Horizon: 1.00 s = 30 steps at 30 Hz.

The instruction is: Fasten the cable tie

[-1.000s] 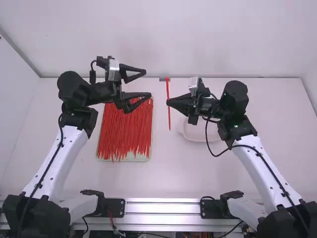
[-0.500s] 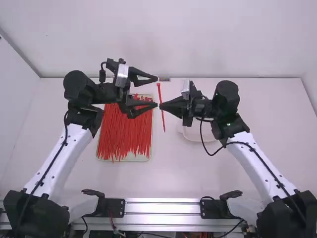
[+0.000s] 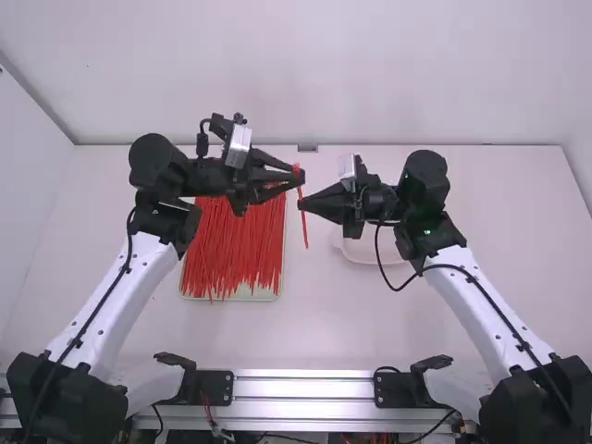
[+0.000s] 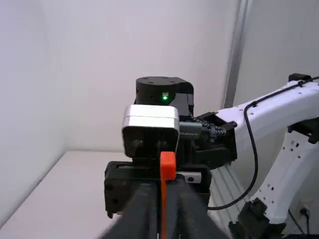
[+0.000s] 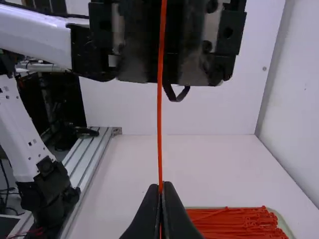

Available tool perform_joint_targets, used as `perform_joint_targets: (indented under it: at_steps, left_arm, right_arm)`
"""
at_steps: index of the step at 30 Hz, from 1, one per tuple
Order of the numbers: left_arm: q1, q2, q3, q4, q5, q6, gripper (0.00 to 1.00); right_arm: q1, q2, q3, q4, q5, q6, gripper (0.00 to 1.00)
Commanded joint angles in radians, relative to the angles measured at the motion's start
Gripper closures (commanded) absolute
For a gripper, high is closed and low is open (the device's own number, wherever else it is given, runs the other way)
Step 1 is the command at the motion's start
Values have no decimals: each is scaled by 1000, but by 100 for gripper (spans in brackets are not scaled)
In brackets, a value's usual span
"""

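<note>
Red cable tie (image 5: pixel 160 124) is pinched tight in your right gripper (image 5: pixel 160 191). Its fingers are closed flat on the strap, and your right wrist view shows that pinch up close. Your left gripper (image 4: pixel 163 194) has its fingers narrow, closing around the strap just under its square head (image 4: pixel 167 164). Your left wrist view shows that best. From the high view you see the tie held in the air between both grippers, above the table (image 3: pixel 499 194) and beside a tray (image 3: pixel 264 297) piled with more red ties (image 3: pixel 231 240). A green light (image 4: pixel 164 97) glows on your right arm's wrist.
</note>
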Motion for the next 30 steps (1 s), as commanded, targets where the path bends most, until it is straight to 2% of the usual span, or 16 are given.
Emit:
perform_joint_targets:
  at_steps: [1, 7, 8, 9, 10, 11, 13, 14, 23, 29, 30]
  left_arm:
    - [-7, 4, 23, -3, -23, -2, 98]
    - [-14, 5, 23, 7, -70, -57, 98]
    - [-14, 4, 23, 10, -78, -60, 98]
    - [-14, 5, 23, 19, -88, -58, 98]
    - [-14, 5, 23, 37, -102, -71, 98]
    - [-14, 5, 25, 56, -101, -80, 98]
    - [-14, 5, 33, 89, -98, -103, 98]
    - [-14, 5, 39, 93, -98, -108, 98]
    - [6, 5, 194, -65, -74, -134, 98]
    - [5, 5, 266, -155, -76, -134, 98]
    - [5, 5, 276, -166, -75, -135, 98]
  right_arm:
    - [-3, 4, -6, 5, -12, 2, 100]
    - [-3, 4, -6, 13, -15, 2, 100]
    - [-3, 4, -6, 12, -15, 1, 96]
    - [-3, 4, -6, 11, -15, 1, 84]
    - [-3, 4, -6, 0, -11, -8, 64]
    - [-3, 4, -6, -11, -12, -27, 55]
    - [-1, 4, -6, -45, -11, -67, 44]
    - [2, 4, -6, -65, -12, -87, 42]
    - [11, 4, -7, -245, -12, -234, 42]
    - [12, 9, -12, -274, -15, -245, 47]
    - [11, 9, -14, -275, -15, -245, 51]
